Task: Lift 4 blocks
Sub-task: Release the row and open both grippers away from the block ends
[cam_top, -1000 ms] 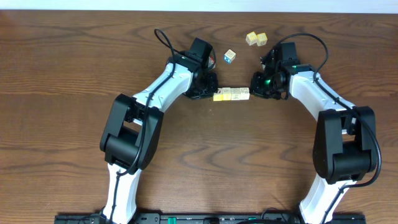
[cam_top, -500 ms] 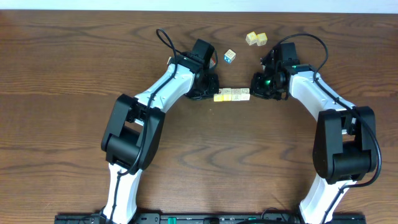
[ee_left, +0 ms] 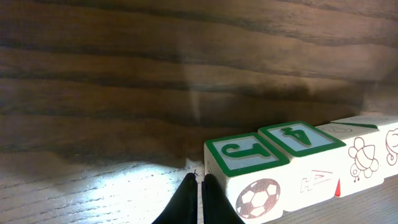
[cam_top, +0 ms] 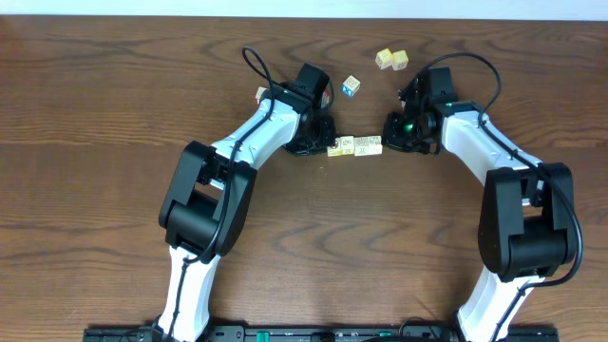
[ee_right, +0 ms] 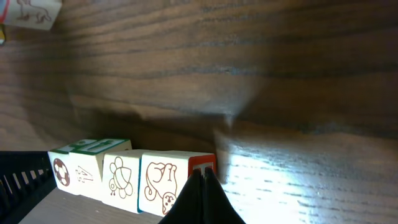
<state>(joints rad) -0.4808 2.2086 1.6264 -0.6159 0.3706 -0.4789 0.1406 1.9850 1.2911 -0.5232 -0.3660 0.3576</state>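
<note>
Overhead shows the blocks (cam_top: 361,144) in a row. The closed left claw (cam_top: 323,144) and closed right claw (cam_top: 388,139) seem to squeeze its ends, maybe to lift it whole.

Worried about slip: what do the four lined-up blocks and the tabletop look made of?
Blocks: probably painted wood; matte cream faces, printed pictures, green-bordered characters, crisp edges. Tabletop: wood or wood-look laminate; dark brown grain, slight sheen under the light.
</note>
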